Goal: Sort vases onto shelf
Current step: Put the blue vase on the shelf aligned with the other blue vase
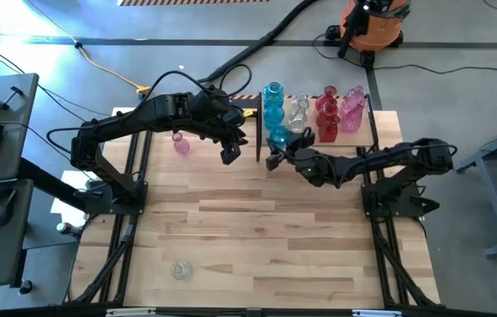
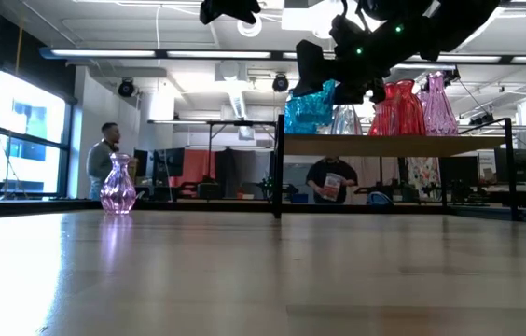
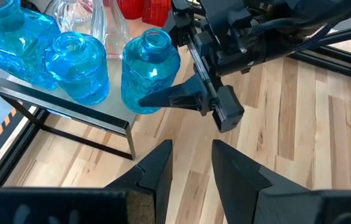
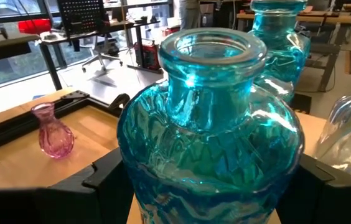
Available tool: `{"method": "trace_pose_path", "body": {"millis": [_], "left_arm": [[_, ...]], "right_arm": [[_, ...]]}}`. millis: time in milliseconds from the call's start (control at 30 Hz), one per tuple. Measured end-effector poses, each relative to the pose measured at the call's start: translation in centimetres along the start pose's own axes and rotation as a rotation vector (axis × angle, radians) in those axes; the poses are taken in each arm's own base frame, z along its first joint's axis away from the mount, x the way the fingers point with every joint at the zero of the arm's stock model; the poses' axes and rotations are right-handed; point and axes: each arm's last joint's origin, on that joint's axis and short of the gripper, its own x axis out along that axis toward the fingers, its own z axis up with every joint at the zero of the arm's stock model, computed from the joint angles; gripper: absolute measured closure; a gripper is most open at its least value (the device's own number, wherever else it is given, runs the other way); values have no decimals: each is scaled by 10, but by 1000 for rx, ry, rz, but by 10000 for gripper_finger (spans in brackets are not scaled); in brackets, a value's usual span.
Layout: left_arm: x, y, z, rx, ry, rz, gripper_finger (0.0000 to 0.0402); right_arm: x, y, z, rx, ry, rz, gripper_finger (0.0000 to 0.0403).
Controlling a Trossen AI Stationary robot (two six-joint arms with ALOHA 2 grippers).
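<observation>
We see the right gripper (image 1: 277,150) with its jaws closed around a blue vase (image 3: 149,71) at the shelf's (image 1: 379,132) edge. The left gripper (image 1: 228,151) hovers nearby, open and empty.

We see the shelf (image 1: 381,132) at the table's (image 1: 257,246) far edge, right of centre, with the vases (image 1: 328,114) crowded on top. 1 vase (image 1: 181,143) stands on the table left of the shelf, and another (image 1: 180,270) stands near the front left corner, well apart from the rest.
</observation>
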Motion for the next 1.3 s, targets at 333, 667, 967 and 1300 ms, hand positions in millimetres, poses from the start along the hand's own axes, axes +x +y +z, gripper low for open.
{"method": "trace_pose_path", "body": {"millis": [333, 667, 967, 1300], "left_arm": [[0, 0, 0, 0, 0, 0, 298], [0, 0, 0, -1, 0, 0, 298], [0, 0, 0, -1, 0, 0, 298], [0, 0, 0, 0, -3, 0, 298]], "right_arm": [[11, -9, 2, 1, 17, 34, 132], [18, -14, 2, -25, 41, 101, 132], [25, -21, 3, -31, 61, 125, 132], [25, -21, 2, -33, 68, 141, 132]]}}
